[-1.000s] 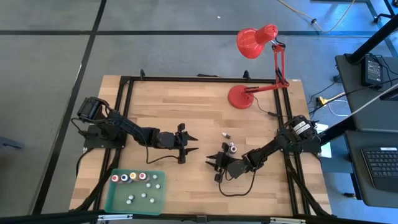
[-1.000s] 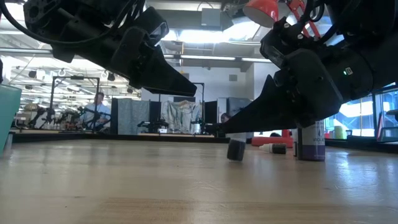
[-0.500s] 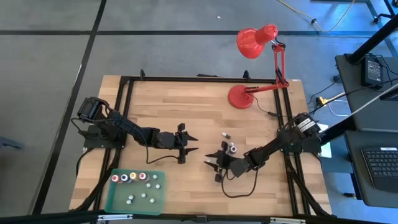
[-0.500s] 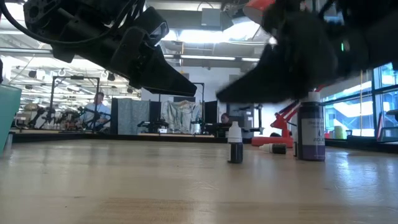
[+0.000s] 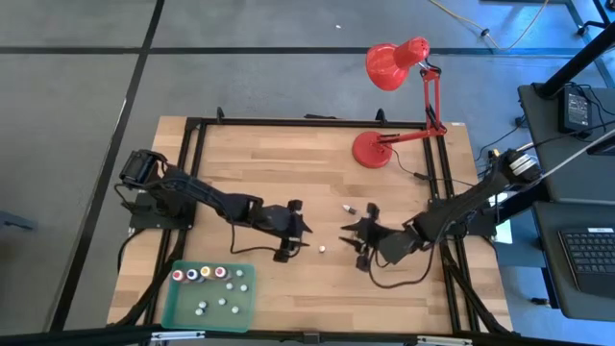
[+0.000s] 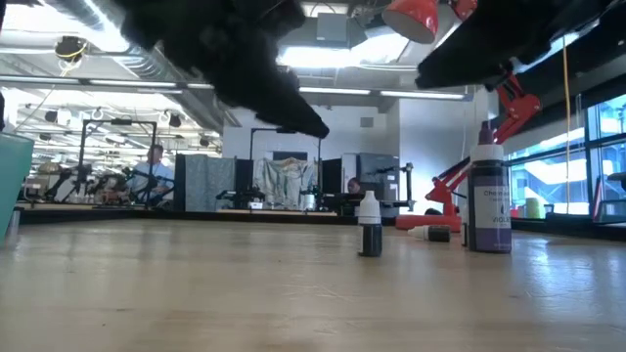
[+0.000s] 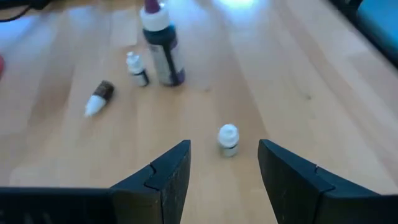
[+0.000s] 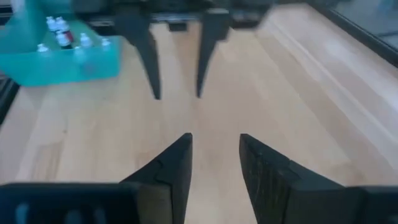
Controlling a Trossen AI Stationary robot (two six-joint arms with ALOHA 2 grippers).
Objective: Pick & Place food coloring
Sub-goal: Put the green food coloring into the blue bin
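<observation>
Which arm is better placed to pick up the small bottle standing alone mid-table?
Left. The left gripper is open and aimed at the small bottle, which stands just ahead of its fingers. The right gripper, also open, is empty, with that bottle not in its wrist view.

A tiny white-capped bottle (image 5: 323, 248) stands alone on the table (image 5: 240, 154), between the left gripper (image 5: 300, 231) and the right gripper (image 5: 357, 234).
</observation>
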